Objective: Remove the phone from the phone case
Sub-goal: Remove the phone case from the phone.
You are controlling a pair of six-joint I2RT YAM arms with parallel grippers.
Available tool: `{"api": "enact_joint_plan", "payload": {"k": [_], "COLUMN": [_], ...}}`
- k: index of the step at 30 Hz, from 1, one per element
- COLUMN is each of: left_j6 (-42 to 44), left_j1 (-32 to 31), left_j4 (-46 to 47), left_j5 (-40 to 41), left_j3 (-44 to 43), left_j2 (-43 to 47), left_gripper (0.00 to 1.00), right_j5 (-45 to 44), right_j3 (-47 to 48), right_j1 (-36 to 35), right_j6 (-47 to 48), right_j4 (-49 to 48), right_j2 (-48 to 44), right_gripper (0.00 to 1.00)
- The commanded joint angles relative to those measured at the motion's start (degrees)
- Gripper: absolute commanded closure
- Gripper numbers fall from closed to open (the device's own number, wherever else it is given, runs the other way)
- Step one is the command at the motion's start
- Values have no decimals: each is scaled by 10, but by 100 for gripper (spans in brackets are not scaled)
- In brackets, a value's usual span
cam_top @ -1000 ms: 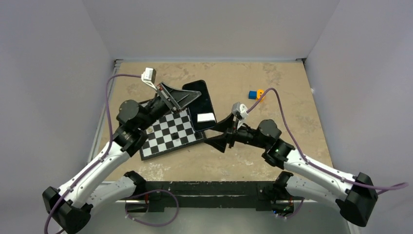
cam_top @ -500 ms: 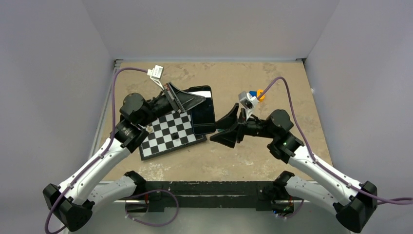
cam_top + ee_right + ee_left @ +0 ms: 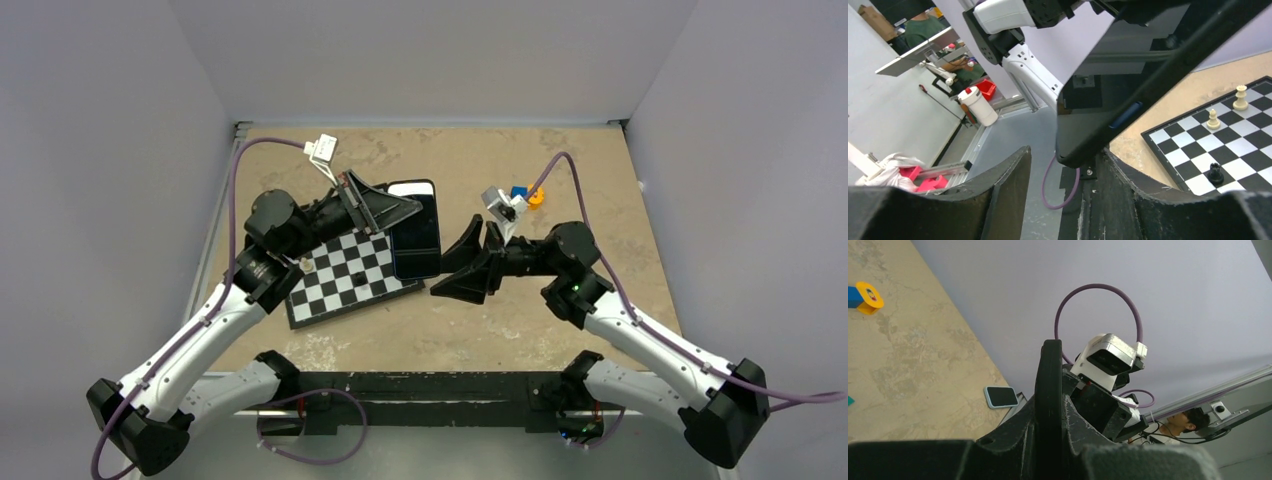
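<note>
My left gripper (image 3: 392, 212) is shut on the phone case (image 3: 418, 238), a black slab with the phone inside, and holds it tilted above the table. In the left wrist view the case (image 3: 1048, 385) runs edge-on between my shut fingers (image 3: 1075, 415). In the right wrist view the glossy black slab (image 3: 1128, 75) shows a blue side button. Its lower corner hangs between the spread fingers of my open right gripper (image 3: 1063, 192), near the right finger (image 3: 1128, 190). In the top view my right gripper (image 3: 462, 266) sits at the phone's right edge.
A chessboard (image 3: 350, 275) with a few pieces (image 3: 1240, 97) lies under my left arm. A blue and orange toy (image 3: 526, 195) lies behind my right gripper. A small dark rectangle with a light-blue rim (image 3: 1001, 396) lies at the table's right edge by the wall.
My left gripper has swung the cased phone round and tilted it. My right gripper has lifted and moved up to the phone's right edge, staying open.
</note>
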State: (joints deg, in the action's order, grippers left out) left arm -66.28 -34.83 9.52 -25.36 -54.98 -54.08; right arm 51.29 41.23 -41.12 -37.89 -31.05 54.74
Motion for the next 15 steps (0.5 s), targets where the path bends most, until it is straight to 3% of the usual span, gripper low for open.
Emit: {"api": "enact_joint_plan", "payload": {"k": [1, 3, 9, 13, 15], "left_j6": [10, 7, -9, -30, -46], "left_j1": [4, 4, 6, 6, 6], "left_j4": [24, 22, 22, 32, 39], "left_j5": [-7, -10, -20, -35, -44], "left_j3": [-38, -37, -41, -43, -42], "left_j2": [16, 16, 18, 18, 19], "left_gripper": [100, 100, 100, 100, 100], "right_j5": [17, 8, 5, 7, 9], "right_j3": [6, 17, 30, 35, 38], "right_j1": [2, 2, 2, 3, 2], "right_j6": [-19, -22, -15, -15, 2], "right_j4": [-46, -36, -39, -59, -65], "right_j2": [-19, -12, 13, 36, 49], "right_gripper": [46, 49, 71, 79, 89]}}
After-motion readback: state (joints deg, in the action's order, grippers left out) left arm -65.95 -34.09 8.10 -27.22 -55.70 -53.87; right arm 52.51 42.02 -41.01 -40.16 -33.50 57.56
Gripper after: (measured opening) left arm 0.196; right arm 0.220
